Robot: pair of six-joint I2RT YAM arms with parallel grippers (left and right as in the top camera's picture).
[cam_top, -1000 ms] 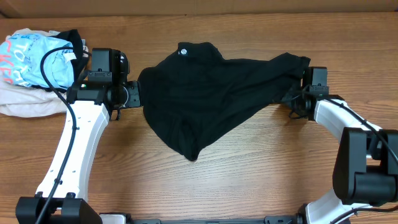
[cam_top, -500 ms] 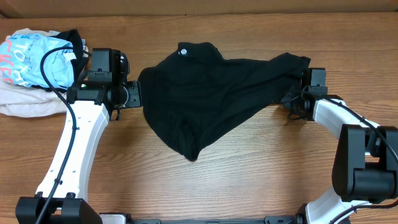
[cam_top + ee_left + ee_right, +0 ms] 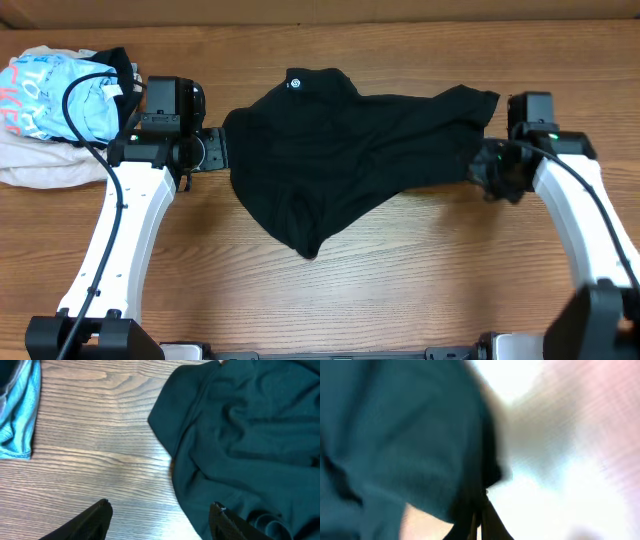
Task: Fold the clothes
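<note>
The black T-shirt (image 3: 340, 150) lies crumpled in the middle of the table, its round white neck-label mark (image 3: 295, 83) at the back. In the left wrist view the shirt (image 3: 245, 435) fills the right side. My left gripper (image 3: 220, 152) is open at the shirt's left edge; in its own view (image 3: 160, 515) one finger is over bare wood and the other over the fabric. My right gripper (image 3: 488, 172) is shut on the shirt's right edge; its view (image 3: 482, 510) is blurred and shows the jaws together with dark cloth (image 3: 395, 435) pinched between them.
A pile of other garments sits at the back left: a light blue shirt with red lettering (image 3: 45, 95) on a beige one (image 3: 40, 165). The blue shirt's edge shows in the left wrist view (image 3: 20, 410). The table's back edge (image 3: 400, 20) runs along the top.
My right arm has swung right and towards the front, drawing the shirt's right edge with it. The left arm and the rest of the shirt have not moved.
</note>
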